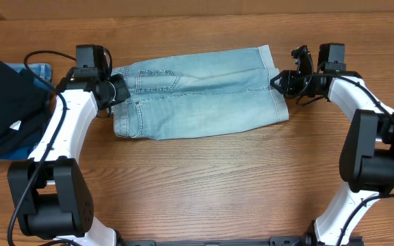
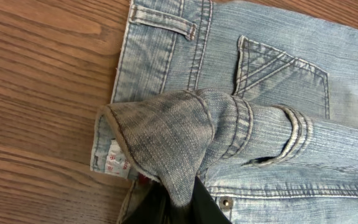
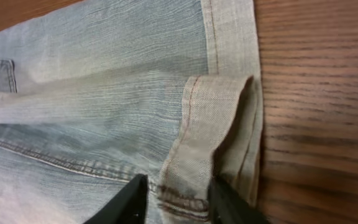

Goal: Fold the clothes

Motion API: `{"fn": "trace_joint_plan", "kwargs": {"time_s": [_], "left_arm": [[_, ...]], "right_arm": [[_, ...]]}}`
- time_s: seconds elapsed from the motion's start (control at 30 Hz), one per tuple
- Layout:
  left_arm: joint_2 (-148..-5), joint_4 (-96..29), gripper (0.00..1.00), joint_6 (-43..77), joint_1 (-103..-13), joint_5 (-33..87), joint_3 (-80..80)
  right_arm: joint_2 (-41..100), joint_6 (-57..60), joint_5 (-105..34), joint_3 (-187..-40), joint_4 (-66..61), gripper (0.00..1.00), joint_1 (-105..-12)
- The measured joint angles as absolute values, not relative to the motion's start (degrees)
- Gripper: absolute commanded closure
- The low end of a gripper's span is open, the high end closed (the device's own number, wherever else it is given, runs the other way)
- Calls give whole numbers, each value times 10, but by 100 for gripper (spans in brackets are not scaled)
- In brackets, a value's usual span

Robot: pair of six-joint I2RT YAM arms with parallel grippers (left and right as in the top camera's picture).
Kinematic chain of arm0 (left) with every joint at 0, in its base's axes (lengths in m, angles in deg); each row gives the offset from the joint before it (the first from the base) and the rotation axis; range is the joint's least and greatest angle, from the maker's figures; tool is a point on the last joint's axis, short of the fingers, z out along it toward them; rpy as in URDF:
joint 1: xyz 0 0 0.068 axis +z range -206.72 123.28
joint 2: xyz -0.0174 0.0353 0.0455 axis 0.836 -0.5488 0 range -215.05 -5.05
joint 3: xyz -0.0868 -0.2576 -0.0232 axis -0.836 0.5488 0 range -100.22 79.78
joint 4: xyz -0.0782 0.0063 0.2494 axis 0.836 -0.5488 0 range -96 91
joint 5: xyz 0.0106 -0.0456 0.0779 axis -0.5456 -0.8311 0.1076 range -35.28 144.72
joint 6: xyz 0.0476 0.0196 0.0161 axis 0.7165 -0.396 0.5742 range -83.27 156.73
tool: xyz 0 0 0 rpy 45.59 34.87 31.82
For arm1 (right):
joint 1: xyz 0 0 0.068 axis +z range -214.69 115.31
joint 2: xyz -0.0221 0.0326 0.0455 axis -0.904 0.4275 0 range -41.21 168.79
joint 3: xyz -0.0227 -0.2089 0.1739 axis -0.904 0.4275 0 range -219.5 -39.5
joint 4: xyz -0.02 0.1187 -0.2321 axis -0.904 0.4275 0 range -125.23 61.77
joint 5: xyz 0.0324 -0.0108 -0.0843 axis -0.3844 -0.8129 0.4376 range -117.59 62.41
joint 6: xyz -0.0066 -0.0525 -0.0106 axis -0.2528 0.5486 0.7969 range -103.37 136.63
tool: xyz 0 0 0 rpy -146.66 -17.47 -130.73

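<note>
front table (image 1: 204,178): bare wood, free pass | L edge: black garment (image 1: 5,102) blocks | ctr: shorts (image 1: 204,102) spread

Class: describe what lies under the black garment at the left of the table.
Brighter blue folded denim peeks out at the far corner and near edge of the black garment. The rest is covered, so its kind stays unknown.

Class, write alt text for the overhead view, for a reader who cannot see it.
Pale denim shorts lie spread across a wooden table, the left gripper holding the waistband end and the right gripper closing on the cuffed hem end. A black garment lies on darker blue denim at the table's left edge.
</note>
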State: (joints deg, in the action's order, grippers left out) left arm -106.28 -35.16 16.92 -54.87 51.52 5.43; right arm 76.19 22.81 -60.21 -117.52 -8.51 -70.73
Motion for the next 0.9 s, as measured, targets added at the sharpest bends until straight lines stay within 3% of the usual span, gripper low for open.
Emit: {"fn": "trace_joint_plan", "kwargs": {"time_s": [0.07,0.3,0.47,0.67,0.73,0.8,0.9], "left_arm": [[-1063,-352,88,169,-549,515,54],[-1063,-364,89,169,-549,513,54],[-1063,-366,89,169,-549,513,54],[-1063,-367,89,169,-549,513,54],[-1063,-367,89,169,-549,513,54],[-1063,-368,89,169,-549,513,54],[-1063,-371,89,169,-549,513,54]], "right_arm": [[762,234,-602,-1175,-85,92,-696],[762,238,-587,-1175,-86,96,-677],[762,241,-578,-1175,-89,74,-677],[775,241,-574,-1175,-91,71,-677],[787,241,-584,-1175,-101,61,-677],[787,241,-606,-1175,-106,59,-677],[787,242,-636,-1175,-107,44,-677]]}}
